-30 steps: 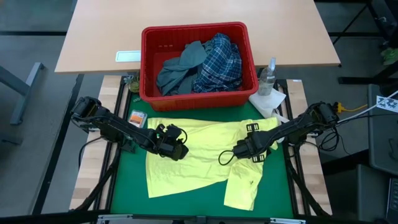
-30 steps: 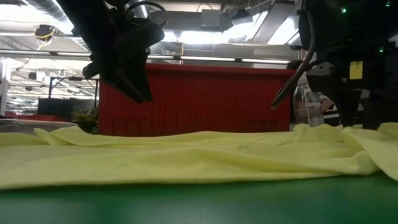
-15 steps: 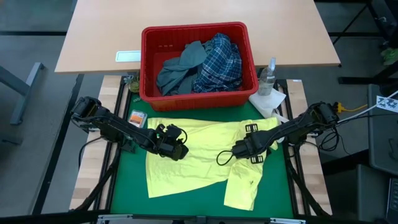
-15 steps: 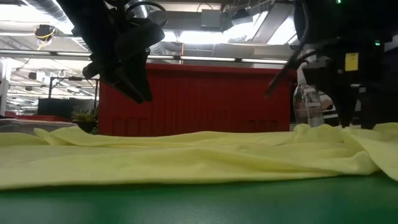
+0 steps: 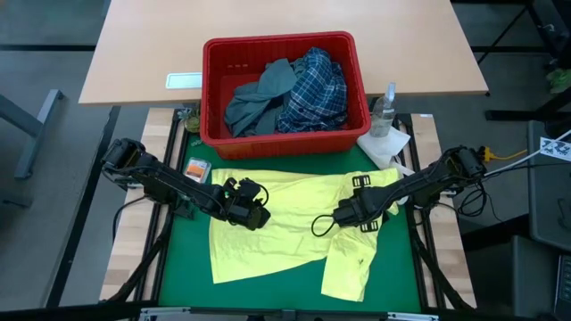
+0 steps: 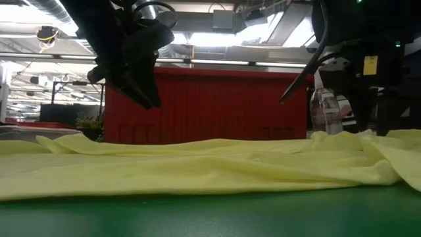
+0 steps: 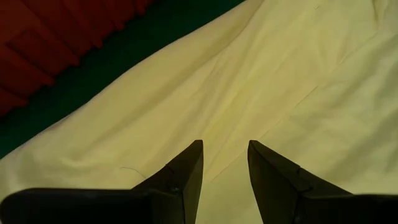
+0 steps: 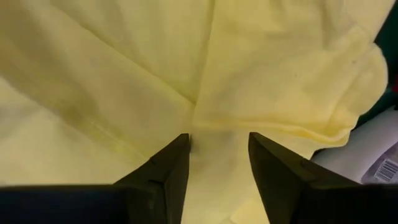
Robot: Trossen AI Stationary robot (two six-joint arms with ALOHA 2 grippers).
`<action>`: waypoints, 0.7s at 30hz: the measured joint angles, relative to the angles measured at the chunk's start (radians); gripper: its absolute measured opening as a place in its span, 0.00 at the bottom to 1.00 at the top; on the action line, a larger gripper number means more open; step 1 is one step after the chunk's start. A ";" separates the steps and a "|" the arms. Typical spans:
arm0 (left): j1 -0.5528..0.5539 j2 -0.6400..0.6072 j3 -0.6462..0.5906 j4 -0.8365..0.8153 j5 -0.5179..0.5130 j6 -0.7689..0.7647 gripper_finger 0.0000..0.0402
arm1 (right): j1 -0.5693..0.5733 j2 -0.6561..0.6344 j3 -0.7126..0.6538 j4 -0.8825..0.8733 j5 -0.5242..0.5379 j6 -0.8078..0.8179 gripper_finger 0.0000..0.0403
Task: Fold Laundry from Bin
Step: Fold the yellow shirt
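Note:
The small yellow garment (image 5: 285, 227) lies spread flat on the green mat (image 5: 183, 259), with one sleeve (image 5: 350, 263) toward the near edge. My left gripper (image 5: 252, 212) is open and hovers over the garment's left part, clear of it in the low view (image 6: 141, 92). My right gripper (image 5: 343, 214) is open, low over the garment's right part, next to a seam (image 8: 193, 115). The red bin (image 5: 214, 89) stands at the far edge and holds the grey-blue garment (image 5: 259, 98) and the plaid shirt (image 5: 312, 89). The dark navy garment does not show. My right gripper stands with open fingers (image 8: 168, 168) pointing down close over the yellow garment near the sleeve seam; I cannot tell whether the tips touch the cloth. My left gripper touches nothing.
A clear spray bottle (image 5: 384, 109) and a white paper towel (image 5: 385, 147) stand right of the bin. A small orange card (image 5: 196, 168) lies at the mat's far left corner. Bare green mat shows along the near left.
My right gripper has shifted slightly toward the table's left over the garment. The garment lies as before.

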 joint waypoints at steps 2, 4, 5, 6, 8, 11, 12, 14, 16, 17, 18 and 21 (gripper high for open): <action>0.000 0.000 0.000 0.000 0.000 0.000 0.30 | 0.000 0.000 0.000 0.002 0.001 0.000 0.35; 0.000 0.000 0.000 0.000 0.000 0.000 0.30 | 0.000 0.000 0.000 0.004 0.000 -0.006 0.30; 0.000 0.000 0.000 0.000 0.000 0.000 0.30 | 0.000 0.000 0.000 0.006 0.000 -0.008 0.27; 0.000 0.000 0.000 0.000 0.000 0.000 0.30 | 0.000 0.000 0.000 0.012 0.001 -0.009 0.23; 0.000 0.000 0.000 0.000 0.000 0.000 0.30 | 0.000 0.000 0.000 0.021 0.001 -0.010 0.16; 0.000 0.000 0.000 0.000 0.000 0.000 0.30 | 0.000 0.000 0.000 0.017 0.008 -0.011 0.04; 0.000 0.000 0.000 0.000 0.000 0.000 0.30 | 0.000 0.000 0.000 0.017 0.011 -0.015 0.02; 0.000 0.000 0.000 0.000 0.000 0.000 0.30 | 0.000 0.000 0.000 0.014 0.010 -0.032 0.03; 0.000 0.000 0.000 0.000 0.000 0.000 0.30 | 0.000 0.000 0.000 0.001 0.010 -0.034 0.05; 0.000 0.000 0.000 0.000 0.000 0.000 0.30 | 0.000 0.000 0.000 -0.019 0.010 -0.039 0.05; 0.000 0.000 0.000 0.000 0.000 0.000 0.30 | 0.000 0.000 0.000 -0.050 0.011 -0.043 0.06; 0.000 0.000 0.000 0.000 0.000 0.000 0.30 | -0.001 0.000 0.000 -0.186 0.060 -0.032 0.03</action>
